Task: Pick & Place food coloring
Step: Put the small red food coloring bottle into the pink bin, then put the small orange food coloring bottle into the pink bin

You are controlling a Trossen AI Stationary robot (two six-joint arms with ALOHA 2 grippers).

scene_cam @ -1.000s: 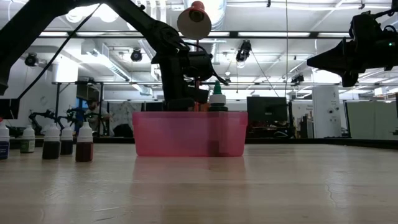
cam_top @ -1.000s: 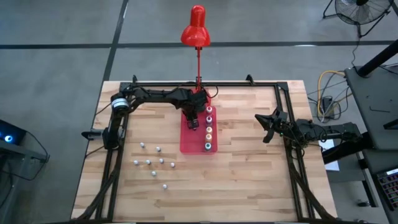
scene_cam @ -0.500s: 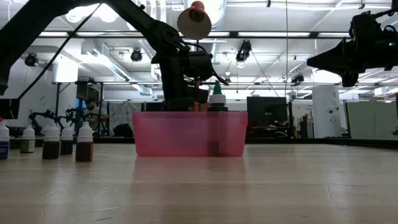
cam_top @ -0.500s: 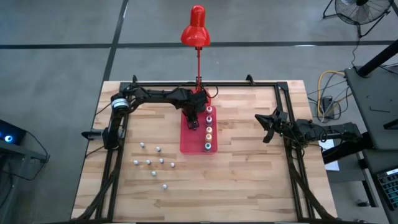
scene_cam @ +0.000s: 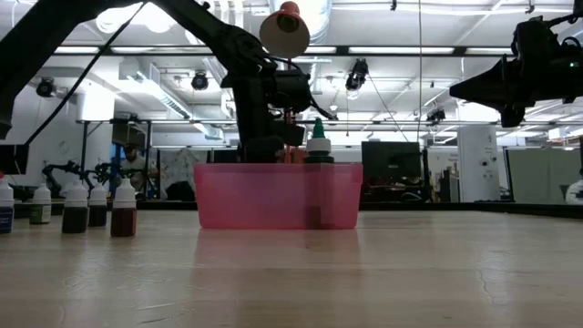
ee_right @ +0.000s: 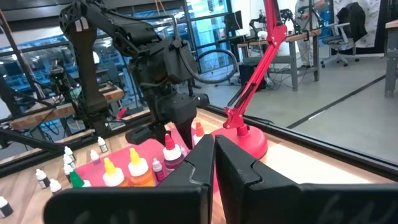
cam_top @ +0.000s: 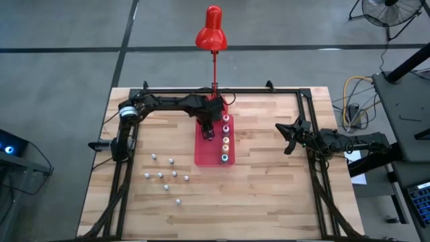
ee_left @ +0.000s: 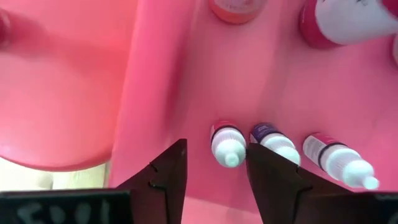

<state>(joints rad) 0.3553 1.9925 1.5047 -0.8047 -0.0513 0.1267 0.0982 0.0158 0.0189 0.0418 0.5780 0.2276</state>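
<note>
Three small bottles (ee_left: pixel 228 144) in tray (cam_top: pixel 201 153): placed.
Seven small bottles (cam_top: pixel 166 175) on table: at left.
Left gripper (ee_left: pixel 214 167): fingers parted, empty, above tray.
Right gripper (cam_top: pixel 287 138): closed, idle.

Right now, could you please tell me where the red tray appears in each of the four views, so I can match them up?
High view: red tray at table centre, under the left claw.
Low view: pink box at centre, on the tabletop.
Left wrist view: its floor fills the picture.
Right wrist view: lower left, beneath the left arm.
Shared landmark: the red desk lamp just behind the tray, only its base seen by the left wrist.
</note>
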